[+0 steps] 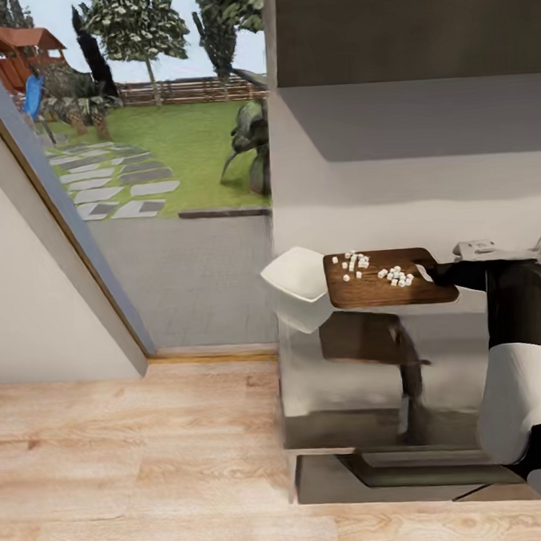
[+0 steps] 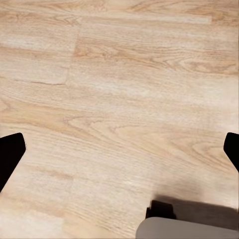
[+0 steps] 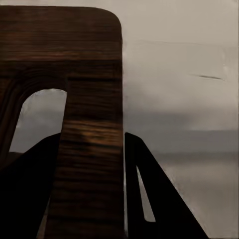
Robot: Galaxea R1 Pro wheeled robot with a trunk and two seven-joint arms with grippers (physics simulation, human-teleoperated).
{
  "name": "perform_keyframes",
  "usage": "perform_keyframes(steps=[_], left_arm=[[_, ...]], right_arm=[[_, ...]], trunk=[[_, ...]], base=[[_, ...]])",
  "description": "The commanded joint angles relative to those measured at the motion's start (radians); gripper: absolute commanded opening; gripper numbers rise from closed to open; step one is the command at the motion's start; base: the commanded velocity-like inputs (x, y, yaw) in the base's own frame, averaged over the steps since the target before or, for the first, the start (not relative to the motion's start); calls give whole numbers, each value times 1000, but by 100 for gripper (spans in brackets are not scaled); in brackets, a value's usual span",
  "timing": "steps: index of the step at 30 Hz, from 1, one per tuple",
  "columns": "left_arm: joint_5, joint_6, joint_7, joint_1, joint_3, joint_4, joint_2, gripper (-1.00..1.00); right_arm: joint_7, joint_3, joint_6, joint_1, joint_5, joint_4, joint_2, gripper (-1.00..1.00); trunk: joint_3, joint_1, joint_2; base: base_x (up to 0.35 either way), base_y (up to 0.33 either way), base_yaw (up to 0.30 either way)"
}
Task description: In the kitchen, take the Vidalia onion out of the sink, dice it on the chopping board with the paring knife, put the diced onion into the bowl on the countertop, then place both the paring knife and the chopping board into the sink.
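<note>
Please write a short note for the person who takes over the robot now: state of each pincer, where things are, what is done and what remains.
Right pincer: shut on the chopping board, holding it lifted beside the bowl.
Left pincer: open, over wooden floor.
Diced onion: on the board, in two clusters.
Done: the onion is diced.
Left: get the cubes into the bowl, then put the board and knife in the sink.
</note>
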Motion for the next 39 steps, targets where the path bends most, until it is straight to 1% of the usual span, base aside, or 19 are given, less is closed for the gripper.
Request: perform_keyframes(steps=[1,11,18,25,39], left_arm=[[6,-6,-3,-2,-2,4,0,100],[6,-6,-3,-2,-2,3,0,100],[6,-6,-3,-2,-2,2,-2,100],[6,-6,-3,-2,-2,2,-2,100],[6,-7,-3,-2,-3,4,-3,100]], right_arm=[[10,-1,2,-1,7,-1,0,-100],[10,2,2,-2,8,-2,-5,-100],[9,1,2,-2,10,-20,-9,-100],[9,1,2,-2,11,-24,-9,-100],[10,1,2,-2,11,-24,-7,-100]], trunk=[[-1,0,-1],[-1,0,-1],[-1,0,-1],[-1,0,-1],[-1,0,-1]], base=[[167,290,0],[180,261,0],[43,19,0],[210,0,0],[8,0,0]])
